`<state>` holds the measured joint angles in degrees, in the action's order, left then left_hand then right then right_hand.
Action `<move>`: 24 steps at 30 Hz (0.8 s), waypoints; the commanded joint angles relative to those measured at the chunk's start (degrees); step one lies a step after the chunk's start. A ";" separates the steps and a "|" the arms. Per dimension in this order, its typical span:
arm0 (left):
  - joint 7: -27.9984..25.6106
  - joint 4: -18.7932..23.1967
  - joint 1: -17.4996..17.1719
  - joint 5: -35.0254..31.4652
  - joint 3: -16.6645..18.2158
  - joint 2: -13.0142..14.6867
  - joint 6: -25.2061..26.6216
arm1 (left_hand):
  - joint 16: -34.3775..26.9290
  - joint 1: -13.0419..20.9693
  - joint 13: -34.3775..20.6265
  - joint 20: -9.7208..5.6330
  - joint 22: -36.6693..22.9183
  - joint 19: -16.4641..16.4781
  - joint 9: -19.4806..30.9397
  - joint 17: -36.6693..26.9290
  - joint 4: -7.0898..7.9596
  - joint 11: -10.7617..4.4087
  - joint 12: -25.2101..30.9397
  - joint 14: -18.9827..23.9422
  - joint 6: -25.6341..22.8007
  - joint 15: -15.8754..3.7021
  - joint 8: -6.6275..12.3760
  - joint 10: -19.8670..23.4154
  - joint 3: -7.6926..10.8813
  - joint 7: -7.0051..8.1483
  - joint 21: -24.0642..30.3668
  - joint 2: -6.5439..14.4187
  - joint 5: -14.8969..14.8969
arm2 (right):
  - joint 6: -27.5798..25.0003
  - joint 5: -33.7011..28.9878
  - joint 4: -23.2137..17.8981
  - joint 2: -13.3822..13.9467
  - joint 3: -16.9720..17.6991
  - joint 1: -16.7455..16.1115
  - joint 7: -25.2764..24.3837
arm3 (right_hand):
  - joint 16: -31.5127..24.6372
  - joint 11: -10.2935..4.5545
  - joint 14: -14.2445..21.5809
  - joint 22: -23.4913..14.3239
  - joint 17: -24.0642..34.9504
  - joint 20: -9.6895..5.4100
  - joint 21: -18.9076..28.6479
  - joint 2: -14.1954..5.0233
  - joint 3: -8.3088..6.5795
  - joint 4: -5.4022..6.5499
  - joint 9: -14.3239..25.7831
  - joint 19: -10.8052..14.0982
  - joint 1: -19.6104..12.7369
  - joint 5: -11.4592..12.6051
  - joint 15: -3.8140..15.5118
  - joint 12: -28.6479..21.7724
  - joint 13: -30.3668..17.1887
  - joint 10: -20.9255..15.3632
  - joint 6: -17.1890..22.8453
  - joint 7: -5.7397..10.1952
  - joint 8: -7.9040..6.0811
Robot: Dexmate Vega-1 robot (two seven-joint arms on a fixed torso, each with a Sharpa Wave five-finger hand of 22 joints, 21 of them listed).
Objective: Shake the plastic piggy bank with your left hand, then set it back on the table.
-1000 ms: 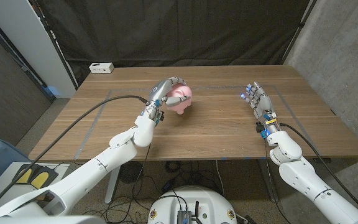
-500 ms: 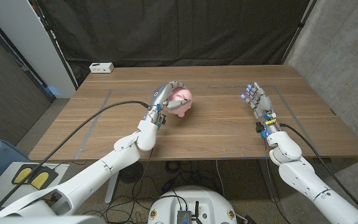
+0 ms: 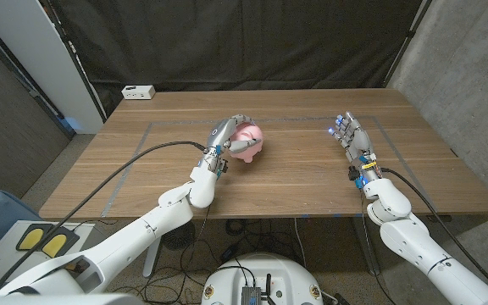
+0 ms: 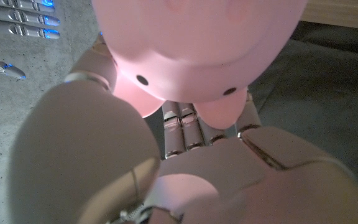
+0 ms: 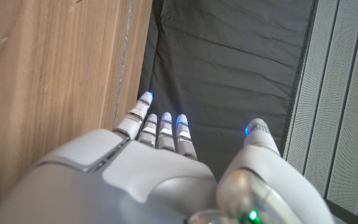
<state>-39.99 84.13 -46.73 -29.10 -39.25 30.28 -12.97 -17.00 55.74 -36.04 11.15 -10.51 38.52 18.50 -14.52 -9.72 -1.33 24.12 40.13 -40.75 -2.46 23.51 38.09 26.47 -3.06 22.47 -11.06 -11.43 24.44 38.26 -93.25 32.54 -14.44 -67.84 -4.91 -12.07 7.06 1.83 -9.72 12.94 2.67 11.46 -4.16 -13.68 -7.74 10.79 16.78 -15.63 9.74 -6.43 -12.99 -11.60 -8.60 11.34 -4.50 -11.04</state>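
A pink plastic piggy bank [image 3: 247,140] is gripped by my left hand [image 3: 224,135] over the middle of the wooden table [image 3: 295,178], held off the surface. In the left wrist view the piggy bank [image 4: 197,43] is seen face-on, its eyes and ears close up, with my left hand [image 4: 166,168] wrapped around it. My right hand [image 3: 351,137] stands on its edge at the table's right side, fingers straight and apart, holding nothing. The right wrist view shows my right hand [image 5: 166,168] with its lit fingertips [image 5: 165,117] beside the table.
A small white box [image 3: 138,91] sits at the table's far left corner. Grey tape lines [image 3: 155,127] mark a rectangle on the tabletop. A black curtain [image 3: 227,42] hangs behind the table. A black cable [image 3: 142,157] runs along my left arm.
My left hand has shifted slightly right and lower with the piggy bank, tilting it. The right hand has not moved.
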 commanded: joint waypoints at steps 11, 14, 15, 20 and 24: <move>2.86 -1.14 0.85 1.74 -0.96 0.25 0.29 | 0.40 19.20 -0.34 -5.88 -0.18 4.96 0.35 -0.40 0.14 0.29 -0.95 -1.01 0.40 0.30 -0.51 -1.05 0.07 -0.02 0.02 18.85 -0.02 | -0.17 -0.01 0.47 -0.21 -0.02 0.27 -0.22 | 0.13 0.44 0.42 -0.26 0.06 -0.15 -0.17 -0.01 0.11 -0.12 0.10 0.64 -0.55 0.32 -0.24 0.17 -0.06 -0.21 0.20 -0.28 0.04; 3.06 -1.02 0.88 1.57 -1.04 0.39 0.60 | 0.49 19.15 -0.37 -5.83 -0.18 4.87 0.37 -0.41 0.14 0.28 -0.97 -1.20 0.44 0.33 -0.55 -0.98 0.00 0.04 0.00 18.76 -0.01 | -0.10 0.05 0.62 -0.30 -0.04 0.35 -0.14 | 0.13 0.45 0.41 -0.26 0.06 -0.18 -0.17 -0.02 0.11 -0.11 0.10 0.63 -0.54 0.32 -0.21 0.18 -0.06 -0.20 0.22 -0.24 0.03; 3.08 -0.95 0.90 1.36 -1.10 0.47 0.79 | 0.47 19.10 -0.39 -5.80 -0.18 4.76 0.37 -0.46 0.20 0.30 -1.04 -1.24 0.60 0.38 -0.63 -1.10 -0.05 0.05 -0.04 18.80 0.01 | -0.11 0.01 0.66 -0.29 -0.07 0.38 -0.14 | 0.13 0.45 0.42 -0.26 0.06 -0.20 -0.17 -0.02 0.11 -0.11 0.10 0.63 -0.55 0.32 -0.23 0.18 -0.06 -0.19 0.21 -0.25 0.03; 2.98 -0.87 0.88 0.89 -1.29 0.62 1.33 | 0.46 18.92 -0.46 -5.19 -0.16 3.74 0.39 -0.47 0.27 0.00 -1.11 -1.15 0.45 0.22 -0.64 -1.01 -0.20 0.15 -0.42 18.68 0.04 | -0.03 0.00 0.84 -0.44 -0.10 0.41 -0.22 | 0.14 0.46 0.37 -0.26 0.07 -0.17 -0.17 -0.04 0.11 -0.11 0.10 0.63 -0.56 0.32 -0.23 0.17 -0.07 -0.22 0.22 -0.25 0.02; 3.49 -0.63 0.93 0.75 -1.45 0.89 1.70 | 0.62 18.76 -0.51 -4.75 -0.14 2.69 0.38 -0.33 0.30 -0.05 -1.19 -1.20 0.49 0.12 -0.73 -0.98 -0.22 0.27 -0.83 18.58 0.03 | 0.17 -0.05 0.93 -0.53 -0.15 0.40 -0.17 | 0.15 0.46 0.37 -0.26 0.07 -0.14 -0.18 -0.04 0.12 -0.11 0.10 0.63 -0.55 0.32 -0.23 0.14 -0.07 -0.31 0.25 -0.30 0.02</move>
<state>-37.28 83.19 -45.92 -27.87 -40.29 30.68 -12.23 -16.63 55.74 -36.28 10.51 -10.55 37.88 18.76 -14.93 -9.56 -1.34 23.22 39.16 -40.29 -1.95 23.05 37.04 26.16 -3.06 22.02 -11.06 -11.43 24.26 38.25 -92.69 32.27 -14.45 -67.56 -5.08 -12.07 7.06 1.83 -9.72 12.92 2.56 11.47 -4.16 -13.68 -7.74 10.78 16.90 -15.63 9.74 -6.43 -12.99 -11.59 -8.60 11.34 -4.50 -11.04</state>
